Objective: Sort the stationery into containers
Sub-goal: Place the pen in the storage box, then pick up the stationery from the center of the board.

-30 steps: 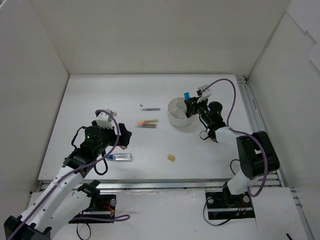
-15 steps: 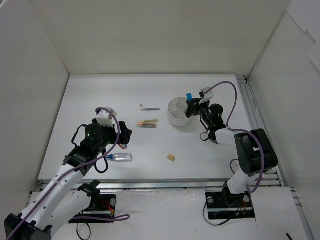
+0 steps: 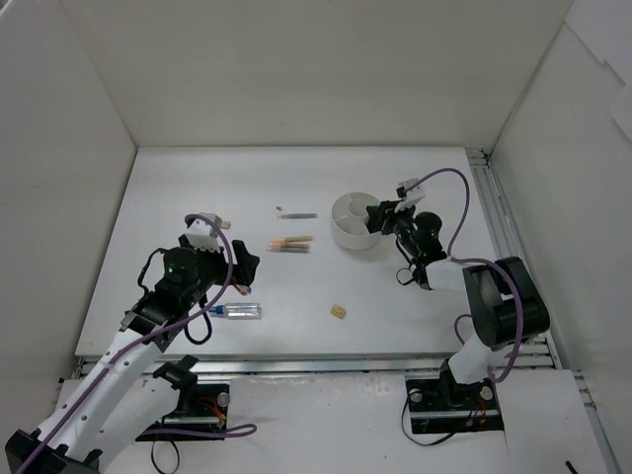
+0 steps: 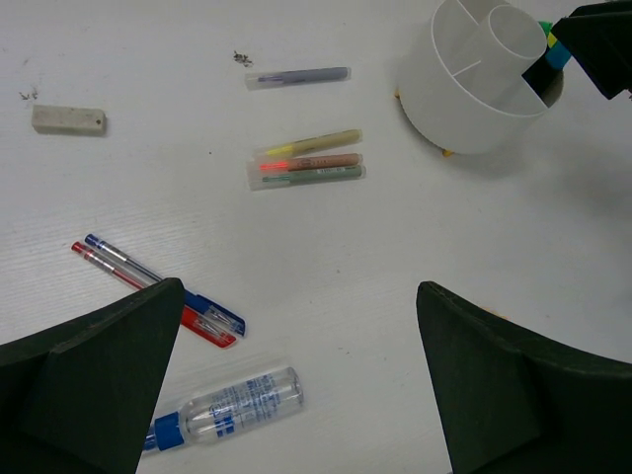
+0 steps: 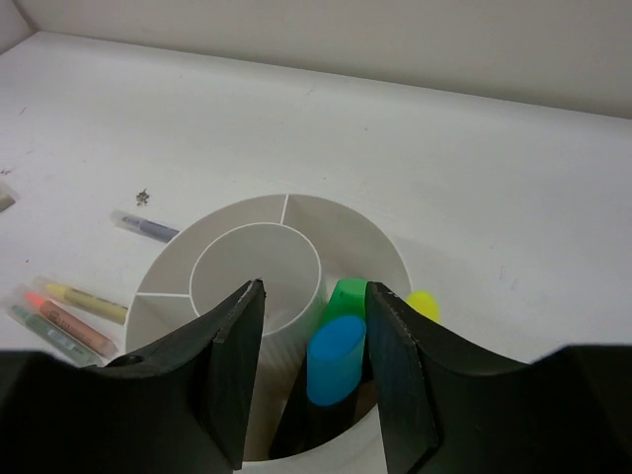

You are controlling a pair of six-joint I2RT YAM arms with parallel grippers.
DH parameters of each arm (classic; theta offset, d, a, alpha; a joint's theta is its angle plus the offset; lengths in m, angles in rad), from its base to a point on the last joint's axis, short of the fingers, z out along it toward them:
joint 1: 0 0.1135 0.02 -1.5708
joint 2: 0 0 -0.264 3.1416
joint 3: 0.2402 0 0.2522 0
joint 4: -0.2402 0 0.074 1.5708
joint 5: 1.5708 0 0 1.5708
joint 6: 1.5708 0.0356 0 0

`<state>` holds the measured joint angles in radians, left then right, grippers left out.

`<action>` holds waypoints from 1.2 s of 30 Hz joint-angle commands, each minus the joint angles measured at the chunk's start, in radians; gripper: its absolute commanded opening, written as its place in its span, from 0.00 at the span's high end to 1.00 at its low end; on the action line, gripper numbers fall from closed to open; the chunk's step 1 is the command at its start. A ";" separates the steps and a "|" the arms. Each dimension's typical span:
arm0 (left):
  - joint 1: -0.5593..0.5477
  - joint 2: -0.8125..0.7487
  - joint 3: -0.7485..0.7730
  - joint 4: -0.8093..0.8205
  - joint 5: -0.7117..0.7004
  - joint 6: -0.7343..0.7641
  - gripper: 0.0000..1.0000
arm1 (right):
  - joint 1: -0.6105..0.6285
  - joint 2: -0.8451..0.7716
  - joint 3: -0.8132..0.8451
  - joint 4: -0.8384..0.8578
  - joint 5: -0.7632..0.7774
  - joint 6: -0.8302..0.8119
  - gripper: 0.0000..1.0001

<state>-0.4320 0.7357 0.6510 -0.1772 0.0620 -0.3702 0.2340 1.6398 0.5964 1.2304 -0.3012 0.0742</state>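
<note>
The round white organizer (image 3: pixel 348 219) stands at the back right. My right gripper (image 3: pixel 380 215) is at its right rim. In the right wrist view its jaws (image 5: pixel 311 296) stand open around a blue-capped highlighter (image 5: pixel 336 360) standing in an outer compartment of the organizer (image 5: pixel 346 219), beside green (image 5: pixel 348 296) and yellow (image 5: pixel 423 304) caps. My left gripper (image 4: pixel 296 395) is open and empty above the table, near the clear blue-capped bottle (image 4: pixel 232 405) and the red and blue pens (image 4: pixel 158 291). The pastel pencils (image 4: pixel 306 158) lie left of the organizer (image 4: pixel 464 89).
A thin grey-blue pen (image 4: pixel 296 76) lies behind the pencils. A beige eraser (image 4: pixel 67 118) lies at the far left, and a small tan eraser (image 3: pixel 339 311) lies near the table's front. White walls close the table on three sides.
The blue cap stood above the organizer's rim by my right gripper; it has sunk into the compartment and no longer shows from above. My left arm has barely moved.
</note>
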 commanded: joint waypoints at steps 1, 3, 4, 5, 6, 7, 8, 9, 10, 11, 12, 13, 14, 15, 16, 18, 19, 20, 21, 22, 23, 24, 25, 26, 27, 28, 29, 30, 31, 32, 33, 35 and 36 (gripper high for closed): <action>0.003 -0.013 0.061 0.035 0.010 0.016 0.01 | -0.007 -0.089 0.000 0.133 -0.007 0.016 0.57; 0.003 -0.016 0.064 0.028 0.010 0.013 0.01 | -0.005 -0.119 -0.009 0.133 -0.007 0.022 0.53; 0.003 -0.016 0.064 0.024 0.007 0.011 0.01 | -0.007 -0.129 -0.015 0.133 -0.004 0.025 0.48; 0.003 -0.018 0.065 0.019 0.007 0.010 0.01 | -0.004 -0.155 -0.026 0.132 0.000 0.029 0.45; 0.003 -0.021 0.071 0.009 0.001 0.007 0.01 | -0.005 -0.176 -0.029 0.132 0.004 0.039 0.42; 0.003 -0.019 0.073 0.002 -0.005 -0.002 0.01 | -0.002 -0.192 -0.035 0.132 0.017 0.044 0.36; 0.003 -0.019 0.075 -0.007 -0.014 -0.007 0.01 | 0.001 -0.228 -0.044 0.129 0.025 0.068 0.32; 0.003 -0.018 0.084 -0.022 -0.031 -0.015 0.01 | 0.001 -0.251 -0.049 0.126 0.033 0.084 0.28; 0.003 -0.016 0.087 -0.033 -0.037 -0.032 0.01 | 0.002 -0.273 -0.055 0.107 0.048 0.105 0.10; 0.003 -0.012 0.097 -0.057 -0.045 -0.039 0.01 | 0.002 -0.319 -0.058 0.087 0.053 0.136 0.02; 0.003 -0.007 0.104 -0.070 -0.057 -0.050 0.01 | 0.020 -0.345 -0.055 0.001 0.051 0.142 0.02; 0.003 0.002 0.108 -0.082 -0.057 -0.070 0.01 | 0.033 -0.398 -0.038 -0.065 0.074 0.127 0.02; 0.003 0.007 0.120 -0.106 -0.057 -0.081 0.01 | 0.059 -0.423 -0.023 -0.144 0.106 0.105 0.02; 0.003 0.013 0.124 -0.119 -0.098 -0.088 0.01 | 0.108 -0.445 -0.003 -0.330 0.125 0.081 0.02; 0.012 0.025 0.128 -0.131 -0.105 -0.108 0.01 | 0.125 -0.472 0.053 -0.429 0.163 0.056 0.02; 0.012 0.037 0.139 -0.160 -0.122 -0.124 0.01 | 0.190 -0.479 0.124 -0.738 0.212 0.047 0.02; 0.012 0.045 0.142 -0.168 -0.123 -0.130 0.01 | 0.206 -0.468 0.190 -0.822 0.247 0.036 0.02; 0.012 0.057 0.144 -0.180 -0.126 -0.145 0.01 | 0.231 -0.457 0.221 -0.898 0.270 0.032 0.02; 0.012 0.062 0.142 -0.182 -0.125 -0.154 0.01 | 0.273 -0.446 0.245 -1.018 0.287 0.026 0.02; 0.012 0.070 0.139 -0.183 -0.117 -0.159 0.01 | 0.289 -0.424 0.291 -1.070 0.298 0.018 0.02; 0.012 0.073 0.131 -0.180 -0.107 -0.171 0.01 | 0.312 -0.413 0.313 -1.127 0.298 0.004 0.02; 0.012 0.079 0.127 -0.179 -0.103 -0.177 0.01 | 0.353 -0.397 0.333 -1.214 0.327 0.007 0.02; 0.022 0.086 0.124 -0.186 -0.102 -0.183 0.01 | 0.369 -0.371 0.360 -1.255 0.342 0.010 0.02; 0.032 0.091 0.122 -0.194 -0.103 -0.200 0.01 | 0.402 -0.361 0.367 -1.287 0.350 0.015 0.02; 0.042 0.097 0.124 -0.205 -0.106 -0.211 0.01 | 0.422 -0.351 0.368 -1.289 0.346 0.018 0.02; 0.052 0.109 0.122 -0.214 -0.108 -0.219 0.01 | 0.432 -0.333 0.365 -1.290 0.335 0.015 0.02; 0.077 0.119 0.119 -0.232 -0.110 -0.229 0.01 | 0.458 -0.328 0.362 -1.287 0.330 0.019 0.02; 0.094 0.123 0.115 -0.238 -0.108 -0.249 0.01 | 0.474 -0.319 0.362 -1.286 0.335 0.022 0.02; 0.114 0.139 0.114 -0.248 -0.102 -0.262 0.01 | 0.484 -0.310 0.365 -1.286 0.336 0.024 0.02; 0.137 0.151 0.116 -0.275 -0.082 -0.274 0.01 | 0.499 -0.305 0.364 -1.286 0.339 0.024 0.02; 0.183 0.163 0.119 -0.289 -0.074 -0.298 0.01 | 0.520 -0.304 0.365 -1.287 0.353 0.024 0.02; 0.225 0.201 0.122 -0.338 -0.006 -0.318 0.00 | 0.545 -0.301 0.359 -1.286 0.352 0.016 0.02; 0.254 0.221 0.119 -0.355 0.010 -0.337 0.01 | 0.554 -0.302 0.347 -1.267 0.324 0.012 0.02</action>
<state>-0.2298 0.9192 0.7437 -0.4690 0.0074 -0.6350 0.7628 1.3529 0.9260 -0.0608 0.0135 0.1024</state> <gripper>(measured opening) 0.996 0.978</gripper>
